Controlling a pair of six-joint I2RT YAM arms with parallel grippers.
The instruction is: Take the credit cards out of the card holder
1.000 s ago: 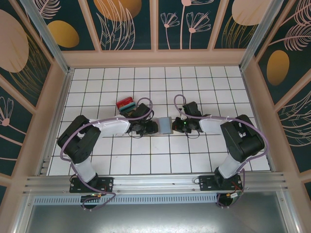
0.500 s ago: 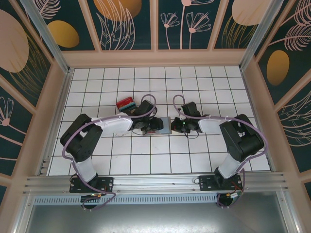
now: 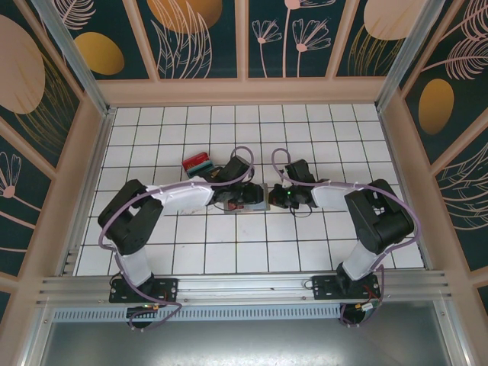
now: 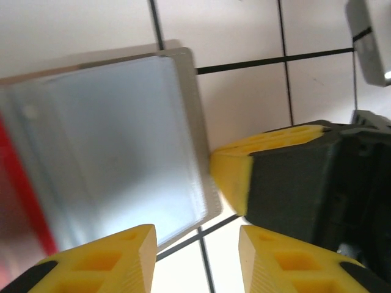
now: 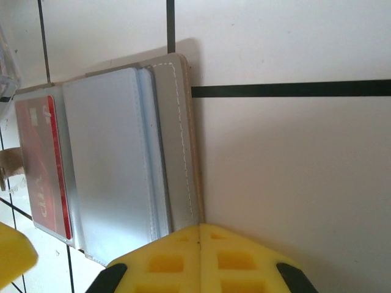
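Observation:
The grey card holder (image 5: 122,152) lies open on the white tiles, with a red credit card (image 5: 43,165) in its far panel. My right gripper (image 5: 200,227) is shut, its tip resting at the holder's stitched edge. In the left wrist view the holder's clear panel (image 4: 116,140) is close below, with the red card (image 4: 18,195) at its left. My left gripper (image 4: 195,235) is open over the holder's corner, with bare tile between its fingers. From above, the left gripper (image 3: 250,200) covers most of the holder (image 3: 261,200), and the right gripper (image 3: 277,197) touches its right side.
A small pile of red and teal cards (image 3: 197,162) lies on the tiles behind the left arm. The right gripper's yellow finger (image 4: 235,168) is close to my left fingers. Wooden walls (image 3: 244,91) enclose the tiled floor.
The left gripper has moved right, from over the card holder's left part to over its right part, and its jaws have narrowed a little. The right gripper has stayed shut at the holder's edge.

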